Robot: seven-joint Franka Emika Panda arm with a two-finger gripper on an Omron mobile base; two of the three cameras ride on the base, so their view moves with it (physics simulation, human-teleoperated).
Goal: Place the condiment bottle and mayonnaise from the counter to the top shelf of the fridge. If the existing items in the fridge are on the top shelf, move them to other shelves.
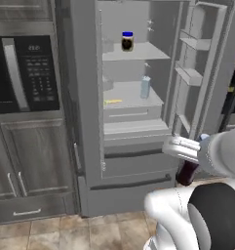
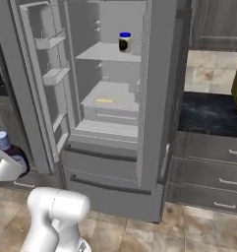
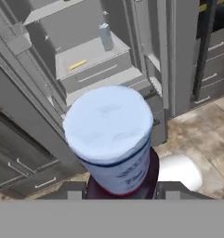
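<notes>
The condiment bottle (image 3: 114, 148), maroon w/ bluish cap, is held between the jaws of the gripper (image 3: 118, 189), low in front of the open fridge (image 1: 89, 161). The mayonnaise (image 1: 127, 41) is seen on the top shelf (image 1: 143, 52), about midway between its front and back edges. One shelf (image 1: 131, 100) down, a pale blue pack (image 1: 145, 87) is stood at the right and a flat yellow piece (image 1: 112, 101) is laid at the left front.

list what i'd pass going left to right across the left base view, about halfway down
microwave → yellow piece on a lower fridge shelf → pale blue pack → fridge door with its racks
</notes>
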